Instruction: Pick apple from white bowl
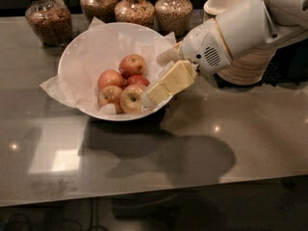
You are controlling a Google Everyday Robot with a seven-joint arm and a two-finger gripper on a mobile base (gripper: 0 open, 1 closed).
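The white bowl (pixel 77 57), lined with crinkled white paper, stands at the table's middle left and holds several apples. The yellowish-red apple (pixel 131 98) with pale patches lies at the bowl's front, beside redder apples (pixel 133 64); I cannot make out a sticker on it. My gripper (pixel 155 78) reaches in over the bowl's right rim. Its beige lower finger (pixel 169 82) slants down, with its tip right beside the yellowish-red apple. The pale upper finger (pixel 166 57) stands apart above it. The fingers are open and hold nothing.
Several glass jars of grains (pixel 45 18) line the back edge. A stack of beige paper bowls (pixel 248 66) stands at the right, partly behind my arm (pixel 240 30). The dark glossy table (pixel 192 143) stretches to its front edge below the bowl.
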